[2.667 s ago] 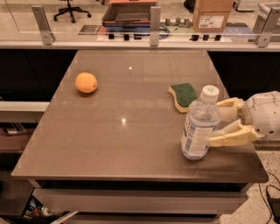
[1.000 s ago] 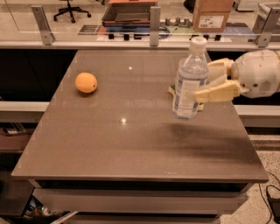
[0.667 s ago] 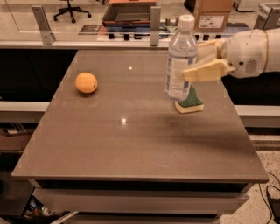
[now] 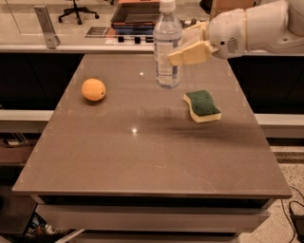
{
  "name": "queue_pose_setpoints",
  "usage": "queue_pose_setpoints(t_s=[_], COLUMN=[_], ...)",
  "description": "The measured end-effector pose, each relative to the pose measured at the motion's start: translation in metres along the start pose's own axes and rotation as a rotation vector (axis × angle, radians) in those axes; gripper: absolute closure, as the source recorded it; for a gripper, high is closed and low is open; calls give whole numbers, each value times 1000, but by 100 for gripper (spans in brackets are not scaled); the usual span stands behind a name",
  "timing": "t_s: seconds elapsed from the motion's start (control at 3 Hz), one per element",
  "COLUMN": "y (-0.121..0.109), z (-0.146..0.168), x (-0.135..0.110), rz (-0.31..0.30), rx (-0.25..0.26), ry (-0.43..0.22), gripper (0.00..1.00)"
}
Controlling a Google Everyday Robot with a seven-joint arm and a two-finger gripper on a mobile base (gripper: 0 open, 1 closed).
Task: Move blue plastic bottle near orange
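Observation:
The blue plastic bottle (image 4: 167, 45), clear with a white cap and a white-and-blue label, is upright and held in the air above the far middle of the table. My gripper (image 4: 189, 43) comes in from the right and is shut on the bottle's right side, its cream fingers (image 4: 190, 52) around the body. The orange (image 4: 93, 89) rests on the table's left side, well to the left of the bottle and lower in view.
A green-and-yellow sponge (image 4: 202, 106) lies on the brown table (image 4: 142, 156) to the right of centre, below the gripper. Behind the table's far edge run a counter with a dark tray (image 4: 135, 14) and an office chair.
The gripper has lifted the bottle off the table's right front and carried it up and leftward, past the sponge toward the far middle. The orange and sponge have not moved.

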State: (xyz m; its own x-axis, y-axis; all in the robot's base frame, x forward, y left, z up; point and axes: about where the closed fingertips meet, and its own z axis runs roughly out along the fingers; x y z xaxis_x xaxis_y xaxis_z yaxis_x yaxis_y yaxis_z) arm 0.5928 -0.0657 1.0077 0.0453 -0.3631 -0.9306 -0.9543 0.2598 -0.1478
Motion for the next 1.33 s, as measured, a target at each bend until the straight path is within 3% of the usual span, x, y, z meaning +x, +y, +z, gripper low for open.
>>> queue_pose_setpoints(t_s=[0.67,1.0,1.33], y=[-33,-49,-59], z=[58,83,106], x=[2,19,35], rz=[2,23,40], rx=[-37,-16,1], ry=[57,87,69], gripper=[100,100,100])
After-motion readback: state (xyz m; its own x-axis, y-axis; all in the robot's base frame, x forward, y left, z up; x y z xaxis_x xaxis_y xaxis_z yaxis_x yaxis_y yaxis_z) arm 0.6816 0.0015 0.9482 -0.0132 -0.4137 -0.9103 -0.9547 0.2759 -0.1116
